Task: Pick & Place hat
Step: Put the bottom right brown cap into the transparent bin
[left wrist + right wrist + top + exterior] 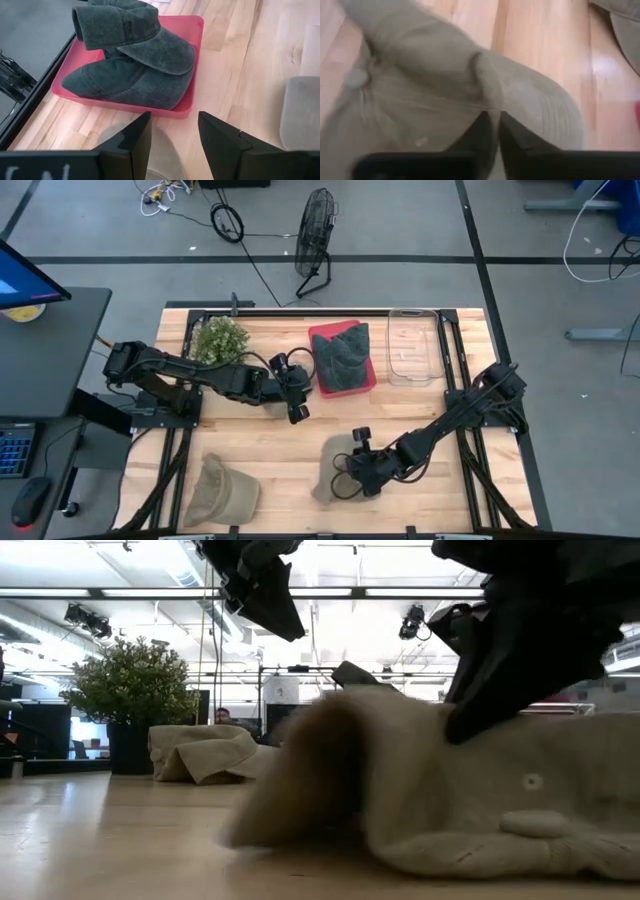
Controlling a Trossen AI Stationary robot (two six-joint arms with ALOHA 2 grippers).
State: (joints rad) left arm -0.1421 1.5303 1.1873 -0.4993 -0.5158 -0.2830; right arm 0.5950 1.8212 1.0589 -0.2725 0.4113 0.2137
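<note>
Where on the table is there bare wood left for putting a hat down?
Bare wood lies between the tan hat at the front left and the beige hat under the right gripper, and along the right side below the clear bin. The back is crowded: plant, red tray holding a grey hat, left gripper.

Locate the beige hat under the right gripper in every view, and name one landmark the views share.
High view: beige hat, front centre, at right gripper.
Low view: fills the right foreground.
Left wrist view: not identifiable.
Right wrist view: fills the frame, pinched.
Shared landmark: second beige hat.
</note>
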